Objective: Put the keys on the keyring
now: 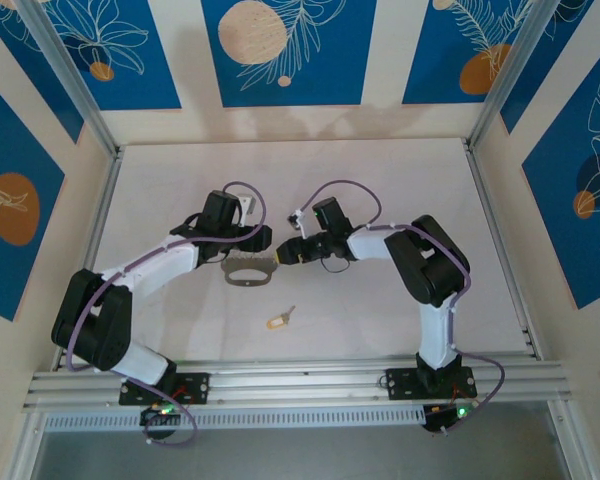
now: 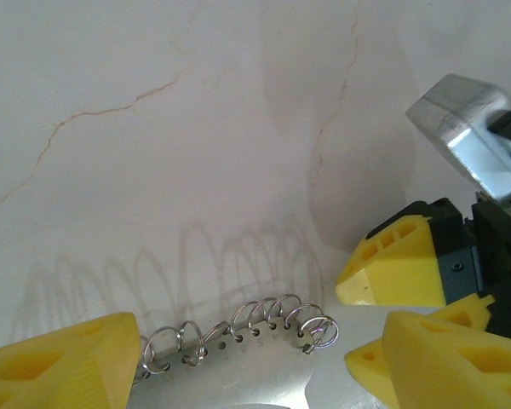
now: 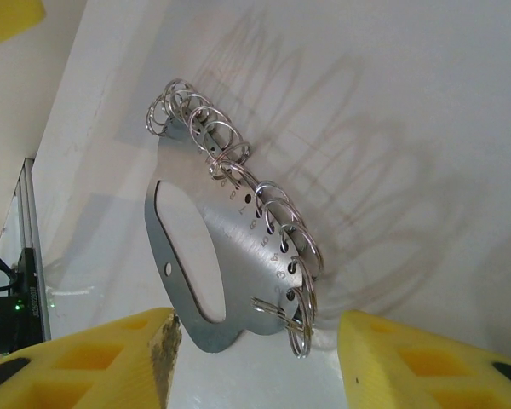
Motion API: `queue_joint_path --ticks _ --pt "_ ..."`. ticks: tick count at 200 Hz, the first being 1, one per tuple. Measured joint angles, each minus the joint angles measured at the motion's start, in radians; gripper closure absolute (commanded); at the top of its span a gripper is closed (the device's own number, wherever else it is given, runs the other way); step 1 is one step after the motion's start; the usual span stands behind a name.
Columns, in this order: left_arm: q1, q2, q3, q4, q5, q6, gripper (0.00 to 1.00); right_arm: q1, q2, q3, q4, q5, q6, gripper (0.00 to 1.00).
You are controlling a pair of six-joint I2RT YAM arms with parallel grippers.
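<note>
The keyring (image 1: 250, 272) is set mid-table (image 1: 380, 180), between both grippers; the key (image 1: 279, 320) lies nearer, apart.

White matte tabletop (image 1: 380, 190) with faint brownish hairline cracks, seen closest from the left wrist. Cream enclosure walls on three sides carrying deep blue panels (image 1: 280, 50) printed with pale leaf outlines and orange or peach discs, framed by silver aluminium corner posts (image 1: 70, 80); a ribbed aluminium rail (image 1: 300, 380) runs along the near edge. The small white boxy piece toward the back is a bracket on my left gripper.
</note>
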Motion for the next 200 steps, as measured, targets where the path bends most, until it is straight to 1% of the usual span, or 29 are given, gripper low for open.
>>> queue_joint_path --ticks 47,69,116,149,177,200 --pt "0.0 0.0 -0.002 0.003 0.0 0.0 0.24 0.031 0.003 0.0 -0.02 -0.001 -0.005 0.58" --pt "0.001 0.0 -0.002 0.008 0.0 0.0 0.24 0.035 0.003 0.0 -0.025 -0.004 -0.005 0.59" --pt "0.003 -0.004 -0.006 0.01 0.001 0.0 0.24 0.04 0.002 -0.001 -0.048 -0.01 -0.022 0.66" --pt "0.005 -0.013 -0.013 0.011 0.004 0.0 0.24 0.05 -0.011 -0.014 -0.075 -0.012 -0.039 0.68" --pt "0.006 -0.013 -0.013 0.011 0.009 0.0 0.24 0.056 -0.036 -0.039 -0.083 -0.02 -0.046 0.73" --pt "0.006 -0.013 -0.013 0.011 0.022 0.0 0.24 0.057 -0.054 -0.057 -0.088 -0.027 -0.047 0.73"
